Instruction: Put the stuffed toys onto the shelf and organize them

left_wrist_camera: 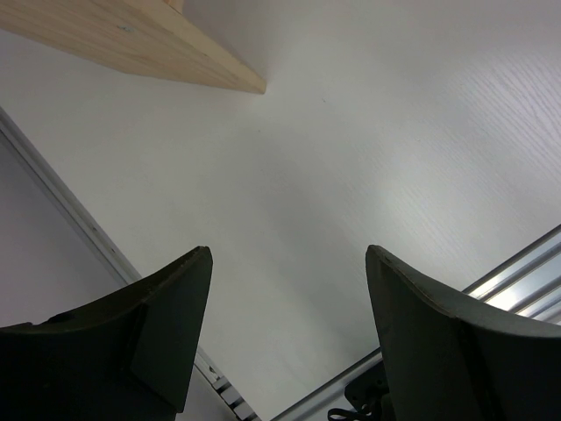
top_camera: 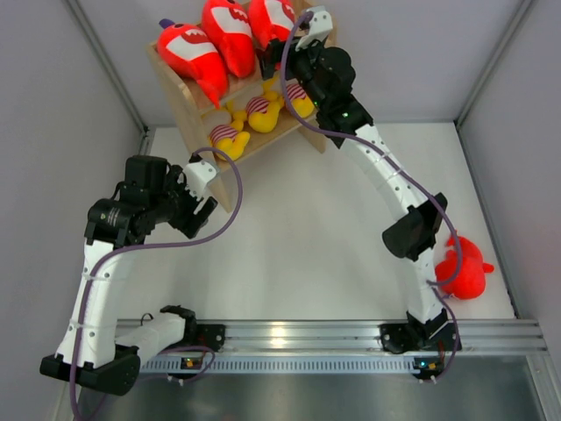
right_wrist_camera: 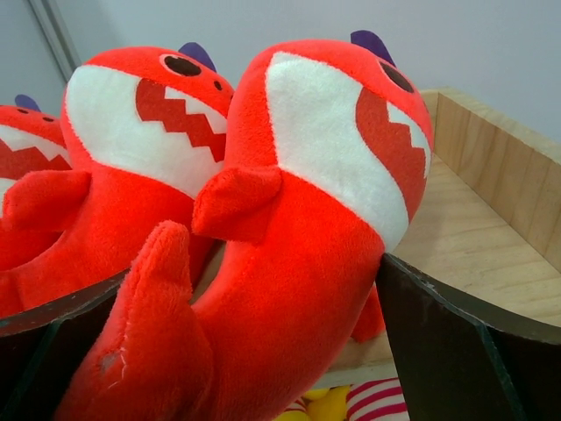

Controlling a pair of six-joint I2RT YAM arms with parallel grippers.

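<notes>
Fingers (right_wrist_camera: 456,351) of the right gripper (right_wrist_camera: 250,272) spread wide astride a red shark plush (right_wrist_camera: 298,219) on the shelf (top_camera: 186,101) top tier; they do not squeeze it yet. The left gripper (left_wrist_camera: 289,254) gapes empty above the table (top_camera: 333,228). Three sharks sit up top and three yellow plushes (top_camera: 263,112) below, while a fourth shark (top_camera: 465,267) lies on the table, seemingly the last to place

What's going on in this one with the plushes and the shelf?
The right claw is up at the top tier of the shelf, its fingers on either side of a red shark plush that sits beside two other sharks. It is not gripping yet. Three yellow plushes lie on the lower tier. A fourth shark lies on the table by the right arm's base. The left claw hovers open and empty above the table near the shelf's corner.
</notes>
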